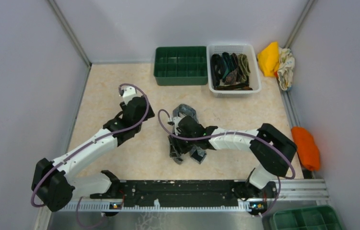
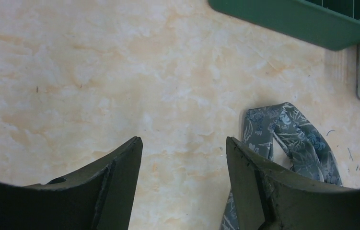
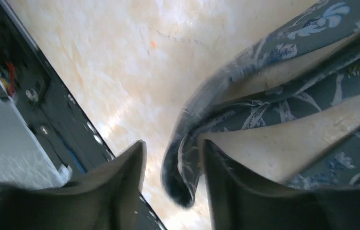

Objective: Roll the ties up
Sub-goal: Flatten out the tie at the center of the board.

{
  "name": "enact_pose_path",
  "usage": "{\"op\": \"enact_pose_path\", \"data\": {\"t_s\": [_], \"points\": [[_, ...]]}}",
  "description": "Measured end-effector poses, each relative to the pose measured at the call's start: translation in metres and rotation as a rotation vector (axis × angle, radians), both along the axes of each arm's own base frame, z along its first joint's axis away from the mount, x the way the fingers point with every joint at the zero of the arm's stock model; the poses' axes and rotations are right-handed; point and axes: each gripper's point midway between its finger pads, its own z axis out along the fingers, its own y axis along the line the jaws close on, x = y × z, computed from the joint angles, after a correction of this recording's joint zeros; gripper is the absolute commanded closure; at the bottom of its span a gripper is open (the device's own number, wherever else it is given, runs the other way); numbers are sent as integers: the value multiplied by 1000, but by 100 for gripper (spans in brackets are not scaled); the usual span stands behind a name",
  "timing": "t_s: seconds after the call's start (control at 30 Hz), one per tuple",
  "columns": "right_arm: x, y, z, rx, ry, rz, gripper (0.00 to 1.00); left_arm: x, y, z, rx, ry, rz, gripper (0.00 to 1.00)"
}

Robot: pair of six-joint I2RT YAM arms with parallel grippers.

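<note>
Plainly nearer the right arm: grey tie (image 3: pixel 273 110) bunched on the worktop (image 2: pixel 120 72), one fold hanging in the narrow gap between right fingers (image 3: pixel 120 182); pinched or loose, cannot tell; long axis running ahead of them; left fingers (image 2: pixel 120 172) spread wide, empty, tie just off their right side.
</note>
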Motion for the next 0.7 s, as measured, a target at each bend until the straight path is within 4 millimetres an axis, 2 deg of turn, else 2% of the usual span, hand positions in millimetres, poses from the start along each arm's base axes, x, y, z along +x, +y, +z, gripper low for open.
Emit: {"op": "enact_pose_path", "data": {"t_s": [0.03, 0.07, 0.1, 0.23, 0.37, 0.47, 0.57, 0.7], "points": [[2, 4, 1, 9, -8, 9, 14, -1, 3, 3, -3, -12, 8, 29], [3, 6, 2, 13, -17, 11, 5, -2, 6, 5, -4, -18, 15, 29], [5, 6, 4, 12, -33, 16, 2, -3, 8, 5, -5, -21, 18, 29], [16, -4, 18, -6, -123, -21, 2, -4, 5, -8, -5, -4, -8, 34], [28, -33, 41, -28, -238, -130, 4, -6, -25, -28, -45, 49, -152, 56], [34, -58, 46, -73, -280, -231, 4, -10, -57, -37, -77, 73, -278, 59], [35, -80, 30, -141, -273, -307, 5, -20, -87, -43, -96, 86, -394, 54], [24, -105, -8, -259, -216, -348, 7, -31, -108, -55, -100, 122, -470, 50]]}}
